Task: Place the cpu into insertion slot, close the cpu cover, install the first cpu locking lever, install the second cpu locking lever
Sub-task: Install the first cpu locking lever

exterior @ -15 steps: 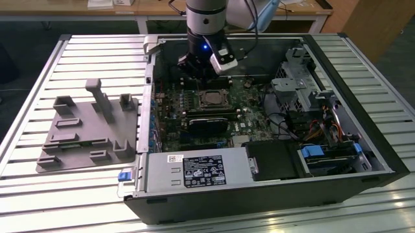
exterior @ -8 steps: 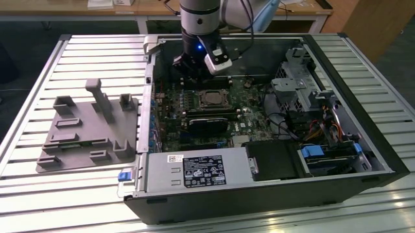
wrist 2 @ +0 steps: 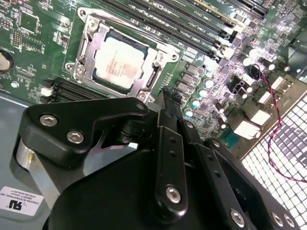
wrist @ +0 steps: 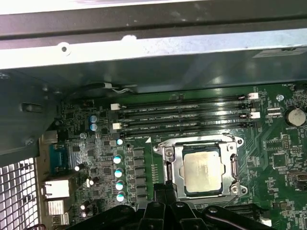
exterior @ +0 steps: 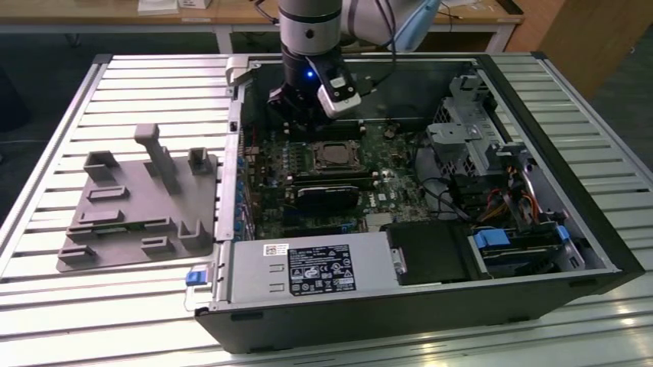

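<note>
Low inside the open computer case (exterior: 602, 252), the arm's black fingers (wrist 2: 166, 110) look drawn together with nothing between them. They hang just above the green board, with the tips just beside the near edge of the insertion slot (wrist 2: 76, 67). Directly beyond the fingertips, the cpu (wrist 2: 120, 60) lies flat in that slot with its dull silver face up. The cpu cover (wrist 2: 158, 55) appears to be down over it, its silvery frame ringing the chip. A thin metal locking lever (wrist: 233, 165) runs along the side of the frame. Whether it is hooked cannot be made out. Judging from this, the work stands at the locking levers. To do that step well, the closed tips would bear only on the lever's free end. They would press it down and sweep it sideways under its catch in one steady motion, never leaning on the chip face or the frame. To one side of the fingers stand small round capacitors (wrist: 118, 172), which a stray sweep could knock. Past the slot, further from the fingers, run long black memory slots (wrist: 182, 115). Well apart, outside the case, a grey parts holder (exterior: 133, 222) rests on the slatted table (exterior: 61, 115).
</note>
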`<action>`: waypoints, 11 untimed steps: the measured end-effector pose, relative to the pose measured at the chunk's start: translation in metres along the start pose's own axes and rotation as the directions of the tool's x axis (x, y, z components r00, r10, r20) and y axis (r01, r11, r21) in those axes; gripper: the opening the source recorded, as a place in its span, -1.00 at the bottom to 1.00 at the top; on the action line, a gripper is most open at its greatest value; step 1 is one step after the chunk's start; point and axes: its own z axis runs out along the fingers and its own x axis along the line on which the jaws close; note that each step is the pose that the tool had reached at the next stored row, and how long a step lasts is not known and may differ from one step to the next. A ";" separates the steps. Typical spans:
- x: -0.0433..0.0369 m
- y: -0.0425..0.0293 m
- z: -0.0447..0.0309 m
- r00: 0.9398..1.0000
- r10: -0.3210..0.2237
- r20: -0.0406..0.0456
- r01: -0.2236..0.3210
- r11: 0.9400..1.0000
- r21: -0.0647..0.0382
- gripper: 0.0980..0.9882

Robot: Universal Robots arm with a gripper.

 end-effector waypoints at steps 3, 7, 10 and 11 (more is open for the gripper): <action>0.0041 -0.0004 0.0002 1.000 0.000 -0.001 0.000 1.000 -0.008 -0.98; 0.0094 -0.0009 0.0001 1.000 0.001 -0.004 -0.001 0.999 -0.043 -0.98; 0.0122 -0.0012 0.0000 1.000 0.001 -0.008 -0.002 0.997 -0.077 -0.98; 0.0131 -0.0013 0.0000 1.000 0.002 -0.009 -0.002 0.996 -0.088 -0.98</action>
